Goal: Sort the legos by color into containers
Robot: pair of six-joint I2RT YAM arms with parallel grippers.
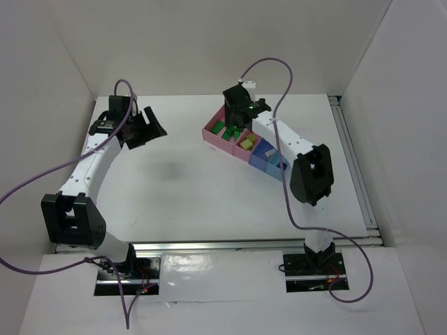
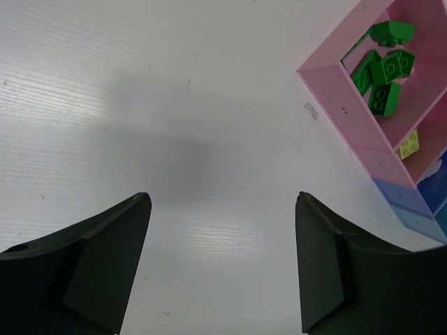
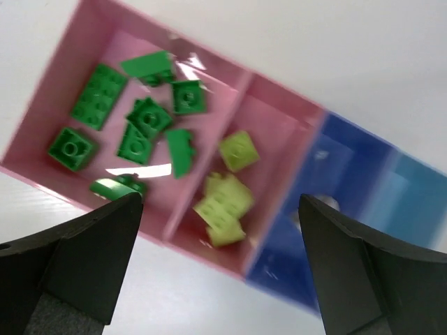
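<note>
our left fingers (image 2: 105, 269) are spread wide and empty over the bare counter (image 2: 174, 105), apart from the trays. our right fingers (image 3: 84, 258) are wide too, holding nothing, above the large pink tray (image 3: 49, 91). the green legos (image 3: 147, 118) lie in it. the pale yellow legos (image 3: 223, 206) lie in the smaller pink tray (image 3: 279, 139) beside it. next come the blue tray (image 3: 349, 167) and the light blue tray (image 3: 419, 202).
</note>
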